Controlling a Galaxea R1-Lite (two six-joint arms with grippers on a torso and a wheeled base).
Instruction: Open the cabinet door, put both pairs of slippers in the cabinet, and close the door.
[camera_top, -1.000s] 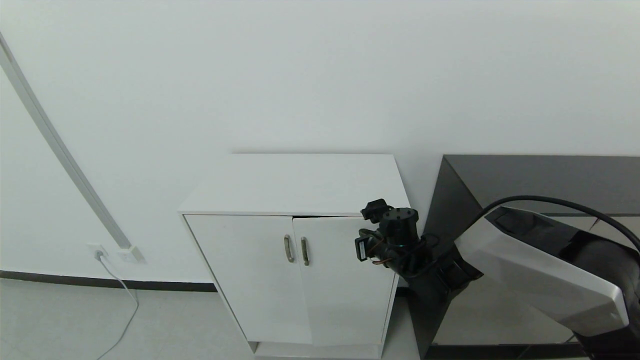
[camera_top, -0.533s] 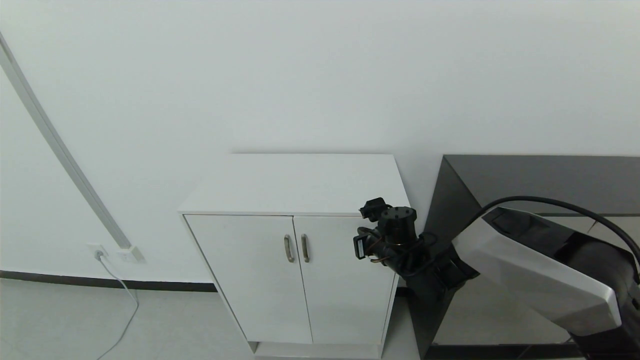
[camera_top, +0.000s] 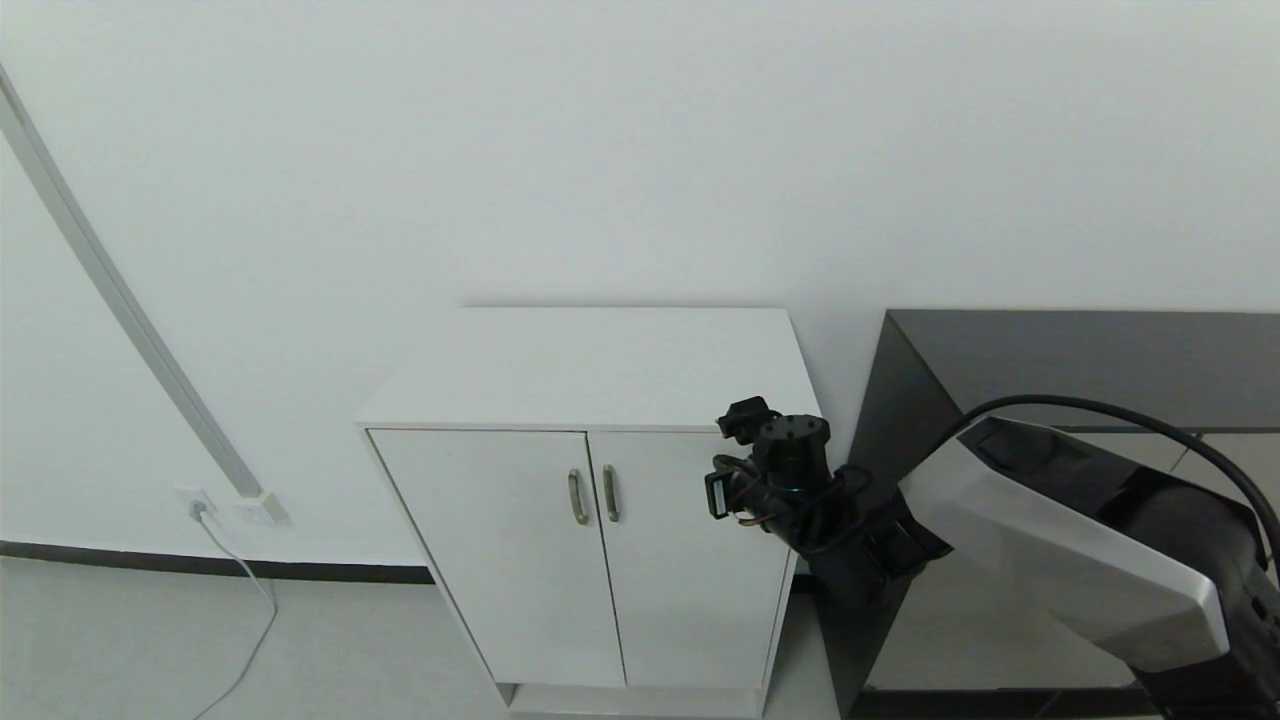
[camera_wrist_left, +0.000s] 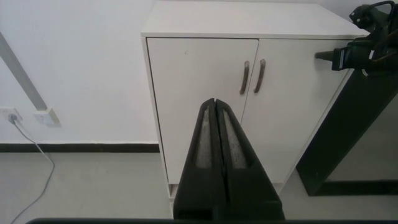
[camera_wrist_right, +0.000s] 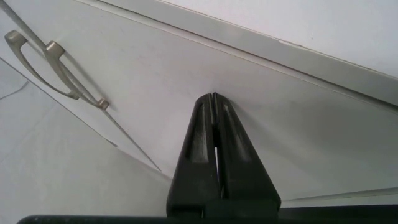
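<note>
The right arm (camera_top: 1060, 540) is angling in from the lower right, its black wrist (camera_top: 795, 455) sitting in front of the upper right corner of the cabinet (camera_top: 590, 365) front. The right gripper (camera_wrist_right: 214, 99) is pointing at the door (camera_top: 690, 560), its two fingers pressing flat together and their tips touching the panel just below its top edge. The left gripper (camera_wrist_left: 215, 102) is hanging well back from the cabinet, facing its front, its fingers likewise meeting along their whole length.
</note>
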